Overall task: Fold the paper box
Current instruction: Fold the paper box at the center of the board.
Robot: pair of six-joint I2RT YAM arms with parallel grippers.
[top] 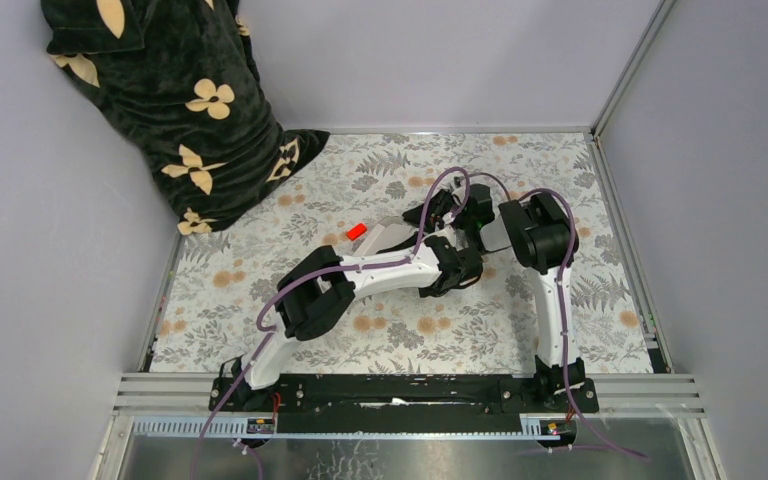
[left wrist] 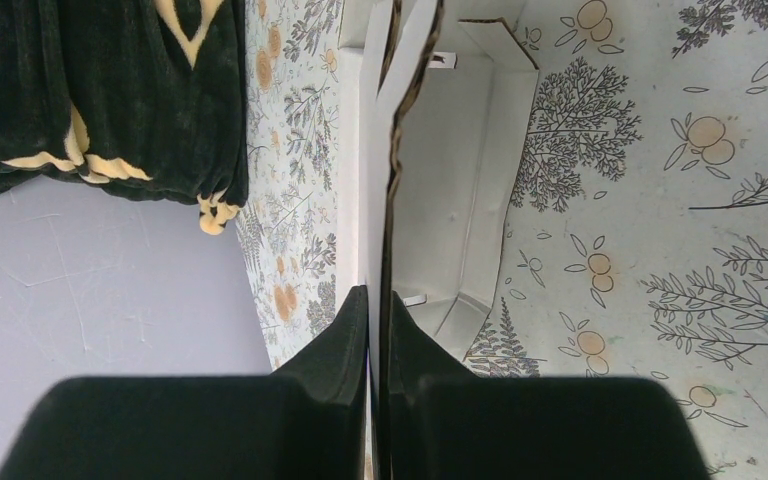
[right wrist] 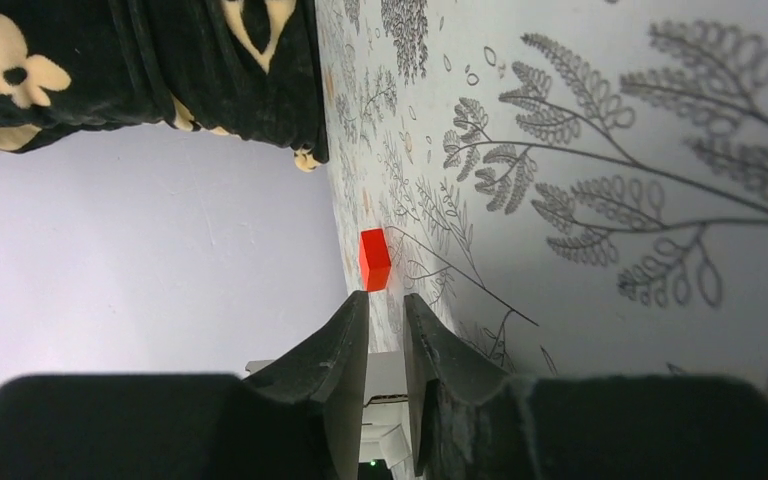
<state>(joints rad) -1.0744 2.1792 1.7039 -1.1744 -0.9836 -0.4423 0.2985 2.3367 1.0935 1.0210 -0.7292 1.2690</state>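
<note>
The paper box (left wrist: 450, 190) is white thin cardboard, partly folded, with raised side walls around a tray-like inside. In the left wrist view my left gripper (left wrist: 380, 292) is shut on one upright wall of it, seen edge-on between the fingers. In the top view the box (top: 396, 238) is mostly hidden under both wrists at the table's middle. My right gripper (right wrist: 386, 296) hovers with a narrow gap between its fingers. A white piece of the box (right wrist: 385, 385) shows face-on through that gap and is not pinched.
A small red block (top: 356, 230) lies on the floral tablecloth (top: 260, 250) just left of the box; it also shows ahead of the right fingers (right wrist: 374, 259). A black blanket with cream flowers (top: 175, 110) is heaped in the far left corner. Grey walls enclose the table.
</note>
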